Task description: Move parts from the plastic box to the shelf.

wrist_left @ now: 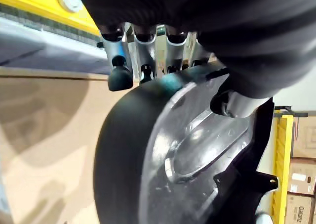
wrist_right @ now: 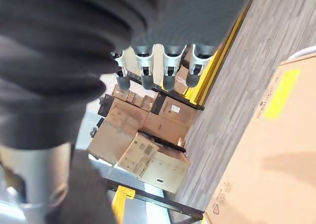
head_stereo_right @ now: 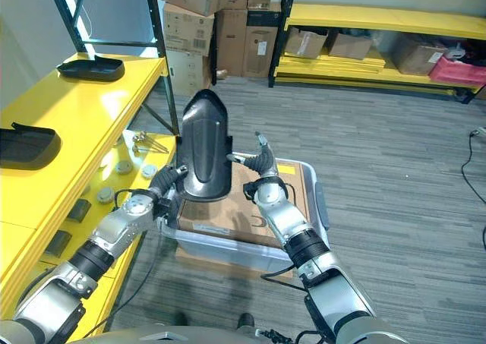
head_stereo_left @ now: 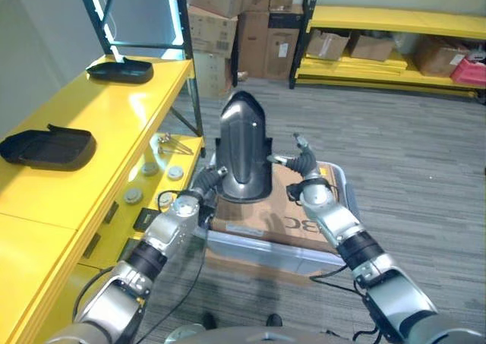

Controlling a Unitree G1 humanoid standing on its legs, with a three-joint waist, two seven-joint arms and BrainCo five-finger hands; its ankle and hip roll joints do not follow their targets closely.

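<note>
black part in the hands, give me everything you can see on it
The black part is a glossy curved shell, plastic by its look, rounded at the top, with a raised centre ridge and small tabs on one edge. It stands upright above the cardboard in the plastic box. The left hand grips its lower side; the right hand is open beside it.

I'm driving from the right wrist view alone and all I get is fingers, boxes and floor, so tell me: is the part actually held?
Observer: Yes. The left hand has its fingers curled over the edge of the black curved part.
Operator: And my right hand?
Observer: The right hand stands beside the part with fingers straight; whether it touches is unclear.
Operator: Where is the part now?
Observer: Upright above the cardboard sheet lying over the plastic box.
Operator: Anything on the shelf already?
Observer: Two black parts lie on the yellow shelf, to the robot's left.
</note>
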